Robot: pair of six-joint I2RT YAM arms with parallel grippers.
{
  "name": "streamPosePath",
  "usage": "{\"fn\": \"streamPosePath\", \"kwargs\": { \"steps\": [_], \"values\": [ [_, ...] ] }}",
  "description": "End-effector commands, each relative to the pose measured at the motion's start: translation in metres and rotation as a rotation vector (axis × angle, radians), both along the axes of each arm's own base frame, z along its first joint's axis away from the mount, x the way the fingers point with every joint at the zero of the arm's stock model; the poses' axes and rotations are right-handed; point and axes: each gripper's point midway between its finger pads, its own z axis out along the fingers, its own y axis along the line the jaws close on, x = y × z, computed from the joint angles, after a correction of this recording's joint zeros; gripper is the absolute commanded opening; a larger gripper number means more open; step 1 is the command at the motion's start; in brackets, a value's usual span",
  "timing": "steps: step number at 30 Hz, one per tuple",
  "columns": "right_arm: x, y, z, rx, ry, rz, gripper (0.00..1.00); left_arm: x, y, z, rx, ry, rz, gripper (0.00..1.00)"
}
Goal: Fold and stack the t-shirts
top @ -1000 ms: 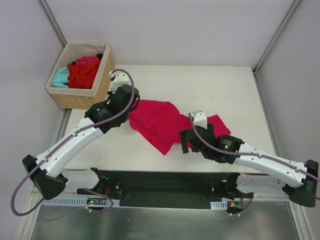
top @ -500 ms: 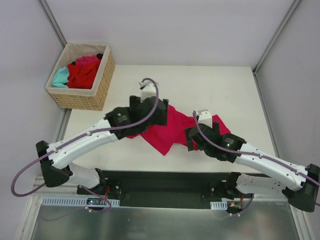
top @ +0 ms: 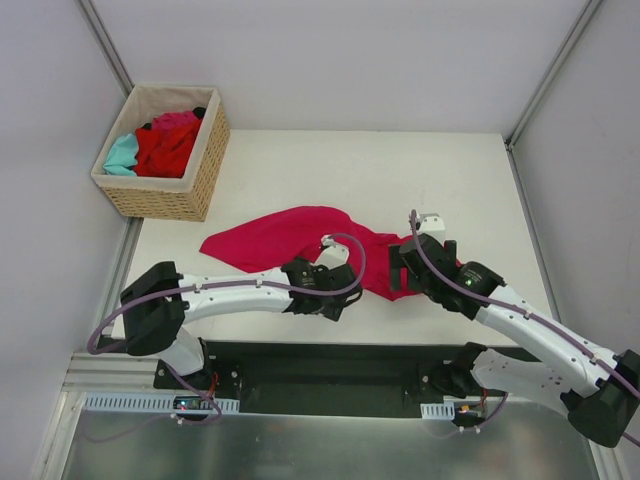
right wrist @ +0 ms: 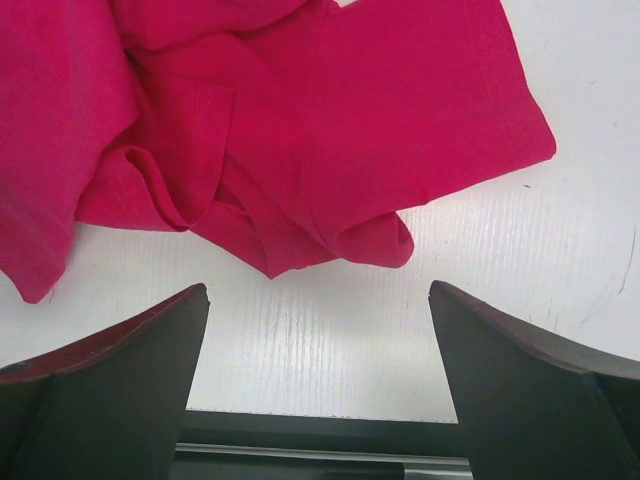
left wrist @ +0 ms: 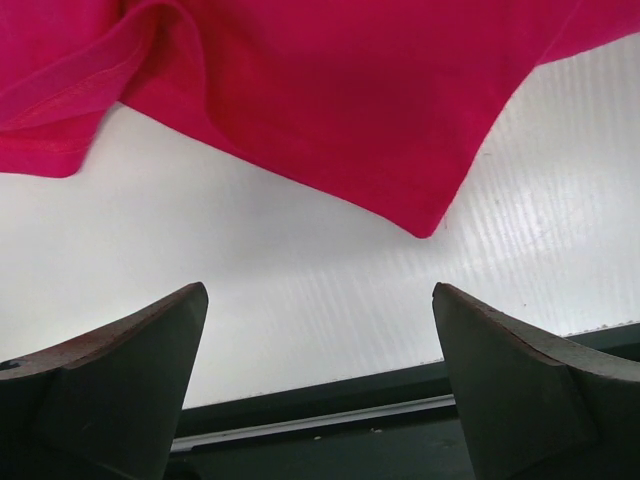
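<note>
magenta t-shirt (top: 290, 230) lies free, both jaws wide

it sits crumpled on the table (top: 400, 170), right of the wicker basket (top: 205, 165), toward the near side. left gripper (left wrist: 318, 290) and right gripper (right wrist: 318, 290) gape at its near edge, gripping nothing.

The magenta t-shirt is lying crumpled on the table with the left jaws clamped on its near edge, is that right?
Not quite. The magenta t-shirt does lie crumpled on the table, but the left jaws are open and empty, short of its near edge. The left wrist view shows this.
</note>
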Motion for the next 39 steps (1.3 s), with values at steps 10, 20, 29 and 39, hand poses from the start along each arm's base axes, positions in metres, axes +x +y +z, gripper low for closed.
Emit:
{"fn": "streamPosePath", "kwargs": {
  "steps": [10,20,29,39],
  "values": [
    [0.002,0.008,0.003,0.042,0.002,0.034,0.97,-0.014,-0.073,-0.041,-0.137,0.056,-0.231,0.95],
    [-0.002,-0.004,-0.003,0.043,0.002,0.009,0.97,-0.012,-0.078,-0.067,-0.083,0.059,-0.261,0.92],
    [-0.002,-0.003,-0.008,0.046,0.013,0.005,0.97,-0.004,-0.070,-0.069,-0.058,0.036,-0.244,0.62],
    [-0.001,0.000,-0.010,0.053,0.021,0.006,0.96,0.007,-0.040,-0.068,-0.017,0.020,-0.163,0.00]
  ]
}}
